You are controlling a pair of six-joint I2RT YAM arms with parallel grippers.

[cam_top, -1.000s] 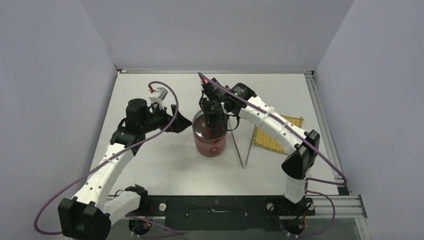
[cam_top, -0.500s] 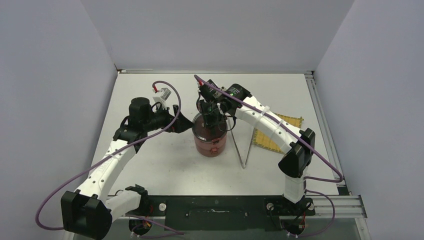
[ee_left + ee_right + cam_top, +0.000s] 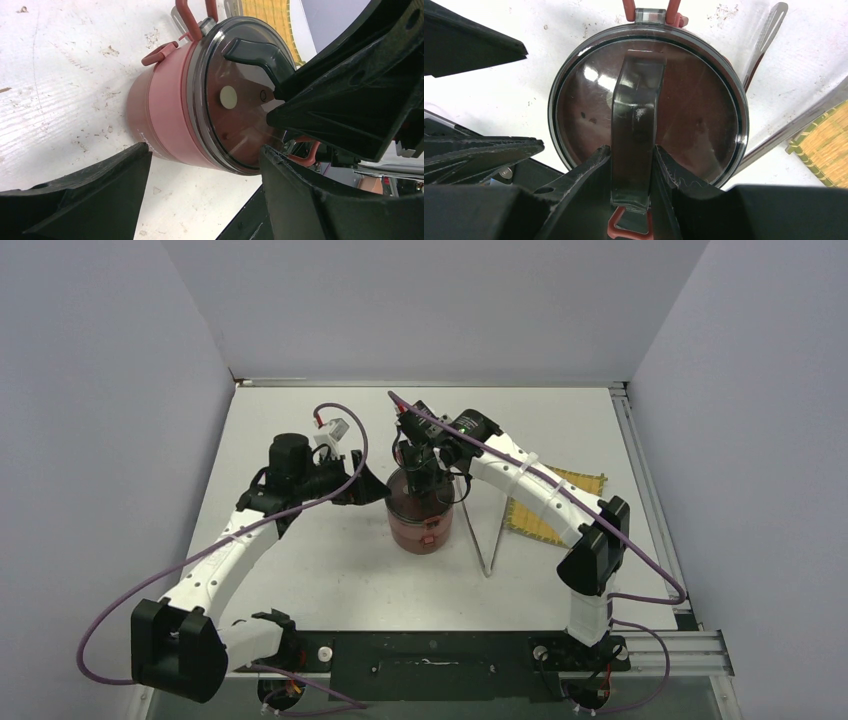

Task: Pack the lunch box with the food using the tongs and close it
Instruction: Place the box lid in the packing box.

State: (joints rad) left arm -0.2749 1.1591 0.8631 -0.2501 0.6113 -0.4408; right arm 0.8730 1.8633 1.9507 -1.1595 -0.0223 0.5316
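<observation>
Left pincer (image 3: 205, 150) is wide open above the worktop (image 3: 330, 570), just beside the lunch box (image 3: 425, 522) in the middle. On its lid (image 3: 704, 110), the right pincer (image 3: 631, 152) pinches the handle (image 3: 636, 90). Closing looks like the step now; next, the lid needs pushing down flat.

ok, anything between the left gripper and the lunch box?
Nothing visible. The left gripper is open beside the lunch box. The right gripper is shut on the lid handle on top, out of that path.
</observation>
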